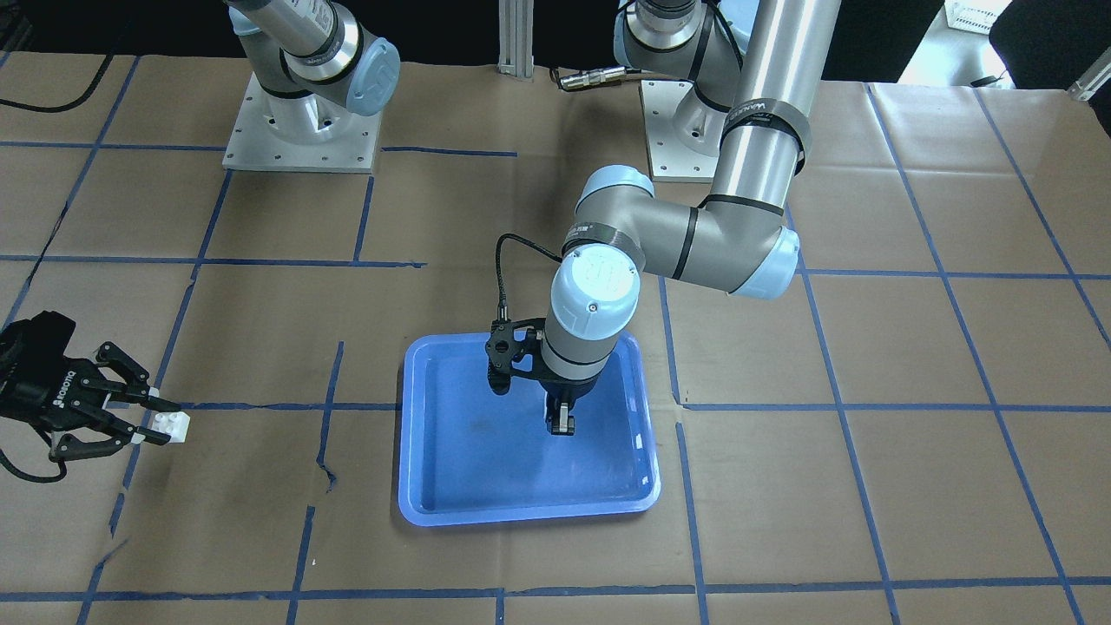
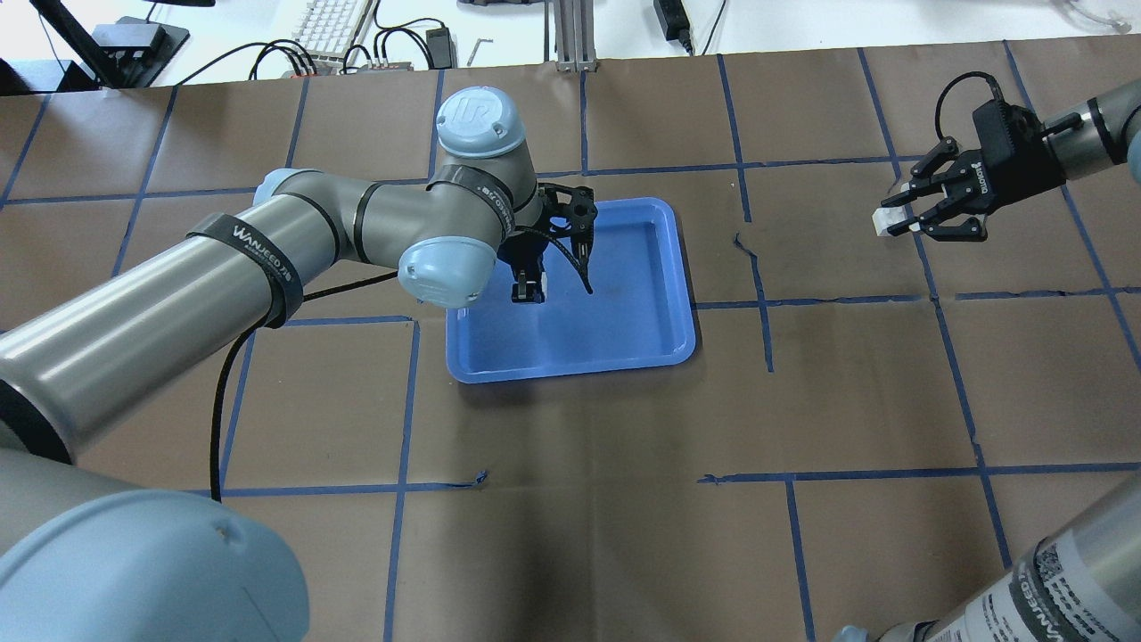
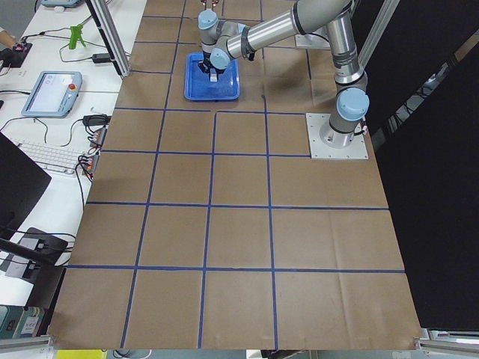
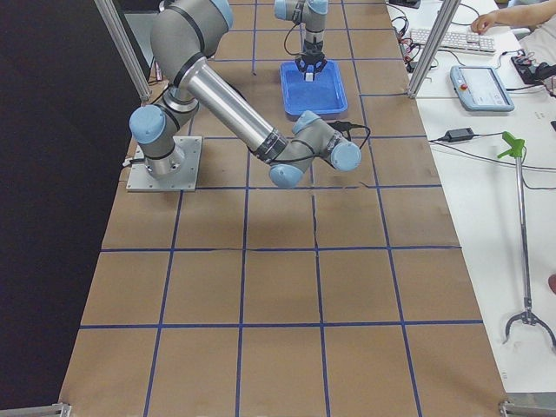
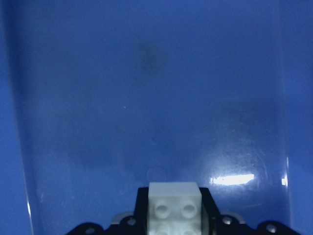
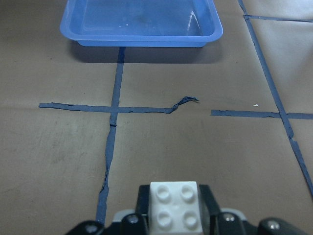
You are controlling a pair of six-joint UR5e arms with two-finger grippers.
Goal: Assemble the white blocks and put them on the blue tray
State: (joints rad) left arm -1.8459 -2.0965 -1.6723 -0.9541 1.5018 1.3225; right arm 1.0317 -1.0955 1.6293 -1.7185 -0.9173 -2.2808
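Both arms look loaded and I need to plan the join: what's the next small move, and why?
Probably bring the right gripper toward the blue tray. It holds a white block well off to the side, while the left gripper holds the other block above the tray; they are too far apart to join.

The silver-and-grey left robot arm is stretched forward and bent at the elbow. Its wrist is turned so that the black two-finger left claw is pointed straight down. The fingers are closed on a small white studded plastic brick, gripped by its sides. The silver-and-grey right robot arm is reached far out to its own side. The black two-finger right claw is held low and tilted downward at a slant. A second small white studded plastic brick is pinched between its fingertips, studs facing up.
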